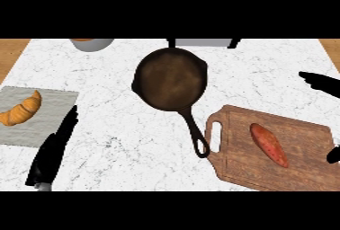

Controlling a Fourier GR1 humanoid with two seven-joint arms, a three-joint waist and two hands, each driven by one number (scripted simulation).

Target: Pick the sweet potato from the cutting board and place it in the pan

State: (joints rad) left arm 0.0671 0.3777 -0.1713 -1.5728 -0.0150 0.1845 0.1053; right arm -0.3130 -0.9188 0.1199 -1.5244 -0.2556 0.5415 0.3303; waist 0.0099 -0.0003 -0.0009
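**Right hand** (323, 83): the fingers (312, 78) are straight and spread well apart from the thumb (333, 155) — nothing lies between them. Only these tips show at the view's right edge; the rest of the hand is cut off. The opening faces the cutting board (302, 173), which suits an approach from the board's right side.

**Sweet potato** (269, 144): lies flat near the middle of the cutting board, with its long axis running diagonally from upper left to lower right. It is apart from both hands. A grasp would probably go across its narrow width rather than along its length.

**Pan** (171, 77): sits on the desk (113, 134), left of the board and farther from the robot. Its handle (194, 130) ends just beside the board's slotted end; contact cannot be determined. The pan is the drop target — the pick is not yet begun.

**Left hand** (54, 146): rests at lower left with its fingers straight and together, holding nothing. It lies beside a grey cloth (46, 128) carrying a croissant (22, 111).
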